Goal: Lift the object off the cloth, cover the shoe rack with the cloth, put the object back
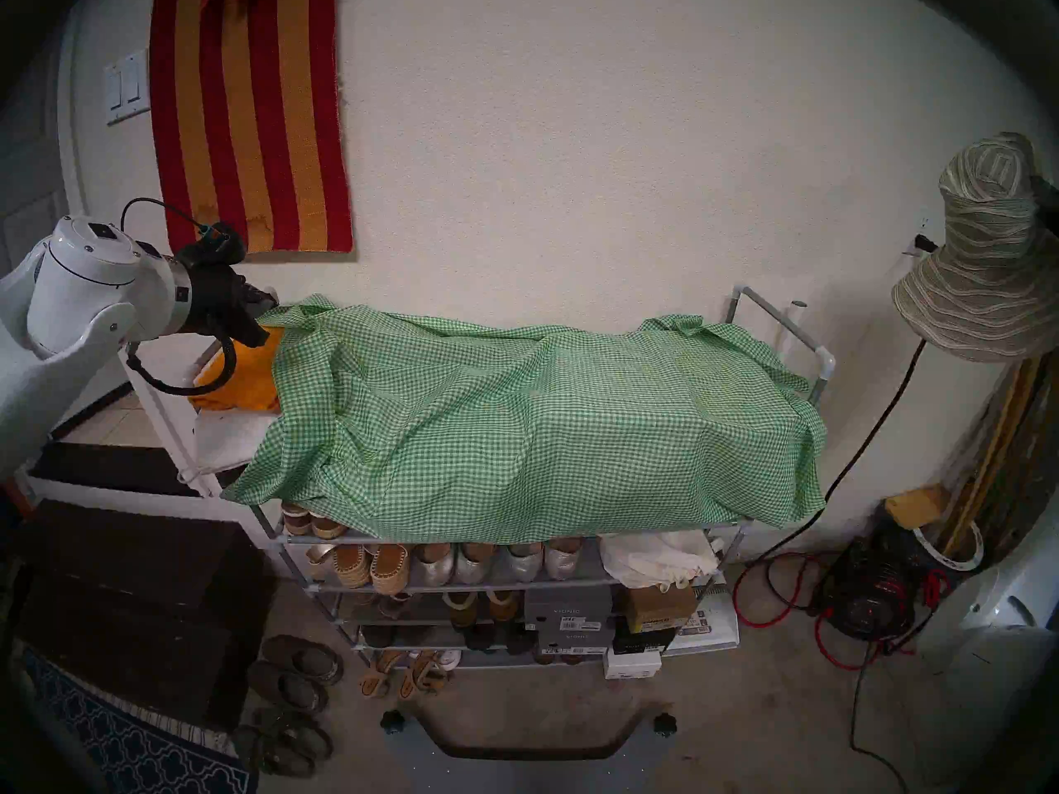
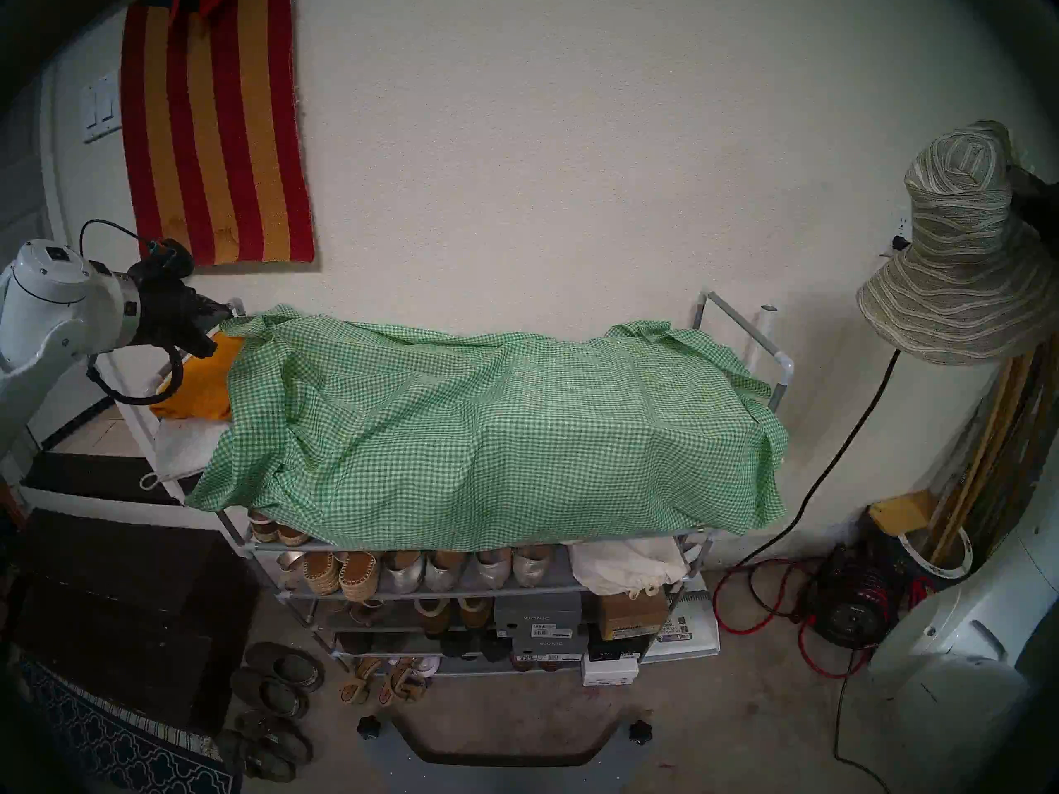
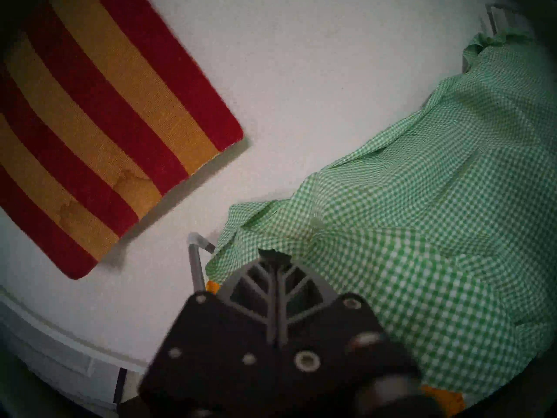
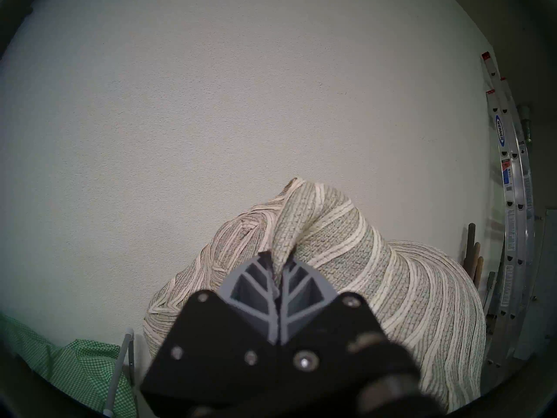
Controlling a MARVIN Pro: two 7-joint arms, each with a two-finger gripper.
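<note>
The green-and-white check cloth (image 1: 516,420) (image 2: 487,426) lies draped over the top of the grey tube shoe rack (image 1: 802,340) (image 2: 745,334), hanging down its front. At the rack's back left corner my left gripper (image 1: 261,323) (image 3: 272,254) is shut on the cloth's (image 3: 422,212) edge, beside the rack's left rail (image 3: 194,263). The striped straw hat (image 1: 985,260) (image 2: 963,260) hangs in the air to the right of the rack. My right gripper (image 4: 278,257) is shut on a fold of the hat's crown (image 4: 376,272); in the head views the hat hides it.
A folded orange cloth (image 1: 252,374) lies at the rack's uncovered left end. A red-and-orange striped rug (image 1: 252,117) hangs on the wall. A dark chest (image 1: 132,592) and loose shoes (image 1: 298,678) sit lower left. Red cable (image 1: 762,592), a black cord (image 1: 859,449) and a ladder (image 4: 509,197) are at the right.
</note>
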